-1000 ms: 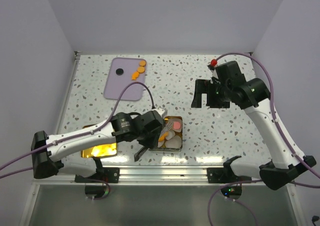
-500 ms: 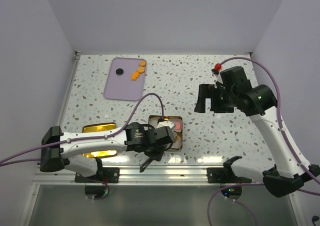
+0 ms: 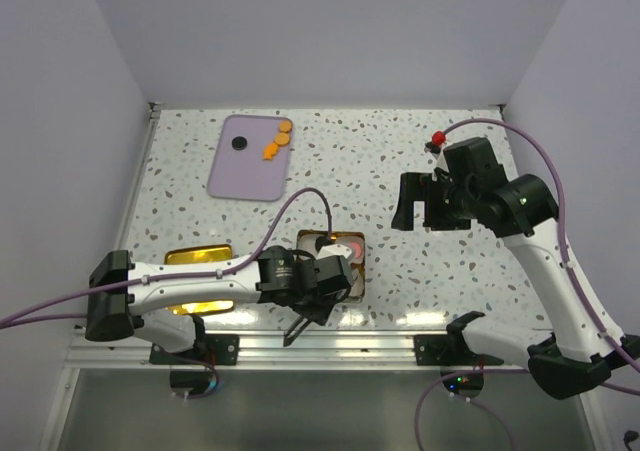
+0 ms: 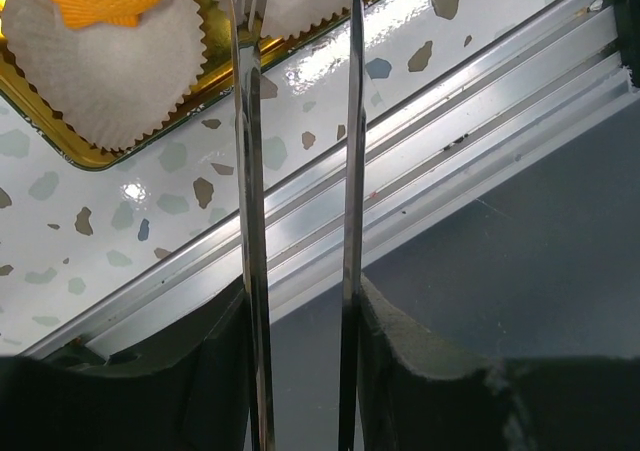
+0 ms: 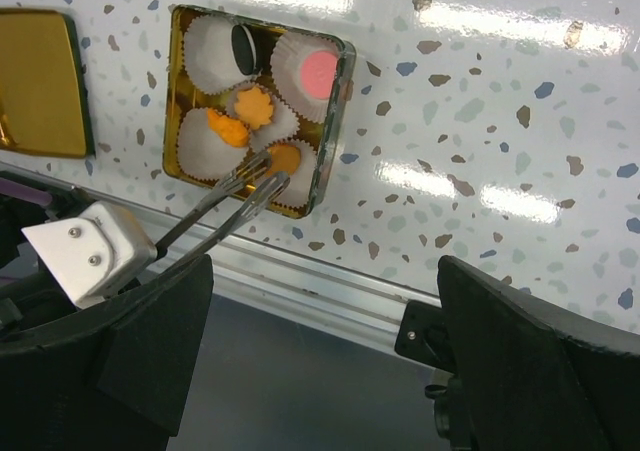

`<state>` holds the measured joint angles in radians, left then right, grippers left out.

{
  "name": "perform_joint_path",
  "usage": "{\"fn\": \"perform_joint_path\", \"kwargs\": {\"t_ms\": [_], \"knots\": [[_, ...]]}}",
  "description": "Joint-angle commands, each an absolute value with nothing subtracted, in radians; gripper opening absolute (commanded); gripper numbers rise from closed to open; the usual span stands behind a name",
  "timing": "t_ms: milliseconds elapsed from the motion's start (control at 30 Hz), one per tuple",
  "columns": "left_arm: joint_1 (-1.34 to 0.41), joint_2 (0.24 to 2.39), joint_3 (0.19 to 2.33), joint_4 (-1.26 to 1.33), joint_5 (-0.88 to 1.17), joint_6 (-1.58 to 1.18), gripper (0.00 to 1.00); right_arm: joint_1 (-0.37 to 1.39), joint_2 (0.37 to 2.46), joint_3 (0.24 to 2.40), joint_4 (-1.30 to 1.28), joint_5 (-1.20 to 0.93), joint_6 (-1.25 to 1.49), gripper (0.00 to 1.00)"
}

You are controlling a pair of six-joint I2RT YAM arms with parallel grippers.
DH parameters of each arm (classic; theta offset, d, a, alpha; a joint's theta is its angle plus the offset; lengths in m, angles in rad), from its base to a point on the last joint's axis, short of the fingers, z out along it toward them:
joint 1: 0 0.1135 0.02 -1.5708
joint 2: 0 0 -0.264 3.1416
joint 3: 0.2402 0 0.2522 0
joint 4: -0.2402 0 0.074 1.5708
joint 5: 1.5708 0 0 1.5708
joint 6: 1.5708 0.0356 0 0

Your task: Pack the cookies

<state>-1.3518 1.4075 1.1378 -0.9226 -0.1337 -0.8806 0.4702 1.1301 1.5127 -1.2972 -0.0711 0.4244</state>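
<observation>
Cookies (image 5: 256,106) in tin (image 5: 335,121) clear only from right wrist; left claw (image 4: 300,11) narrow, holding tongs; right claw (image 3: 425,200) wide.

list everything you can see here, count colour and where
gold tin: one, near edge of table, centre
paper cups: several, white, inside the tin
cookies in the tin: three orange, one black, one pink, in cups
purple board: one, far left of table
cookies on board: about three orange, one black
gold lid: one, left of the tin
table: one, white speckled
left gripper: holds tongs, tips over the tin's near cups
right gripper: open, raised above right side of table
</observation>
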Motion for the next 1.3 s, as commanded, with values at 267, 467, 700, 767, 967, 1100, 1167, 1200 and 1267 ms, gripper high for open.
{"fn": "perform_joint_path", "kwargs": {"t_ms": [267, 467, 700, 767, 967, 1100, 1167, 1200, 1267], "knots": [[-1.362, 1.368, 1.244, -0.978, -0.241, -0.931, 0.45, 0.466, 1.101, 1.505, -1.315, -0.063, 0.403, 0.98], [-1.267, 1.332, 1.324, -1.057, -0.282, -0.891, 0.47, 0.466, 1.092, 1.499, -1.318, -0.055, 0.406, 0.98], [-0.938, 1.293, 1.367, -1.088, -0.313, -0.767, 0.46, 0.468, 1.069, 1.479, -1.33, -0.046, 0.417, 0.98], [-0.858, 1.293, 1.374, -1.072, -0.308, -0.706, 0.47, 0.468, 1.066, 1.474, -1.335, -0.044, 0.42, 0.98], [-0.487, 1.342, 1.367, -0.982, -0.224, -0.523, 0.47, 0.468, 1.075, 1.466, -1.344, -0.023, 0.425, 0.98], [-0.254, 1.423, 1.399, -0.951, -0.225, -0.476, 0.48, 0.469, 1.109, 1.511, -1.364, -0.006, 0.426, 0.98], [-0.195, 1.472, 1.416, -0.918, -0.227, -0.459, 0.48, 0.468, 1.135, 1.526, -1.37, -0.002, 0.423, 0.98], [-0.152, 1.489, 1.42, -0.905, -0.229, -0.454, 0.48, 0.468, 1.149, 1.537, -1.368, -0.002, 0.422, 0.98], [-0.112, 1.54, 1.44, -0.875, -0.235, -0.442, 0.48, 0.468, 1.179, 1.545, -1.367, -0.002, 0.42, 0.98]]}}
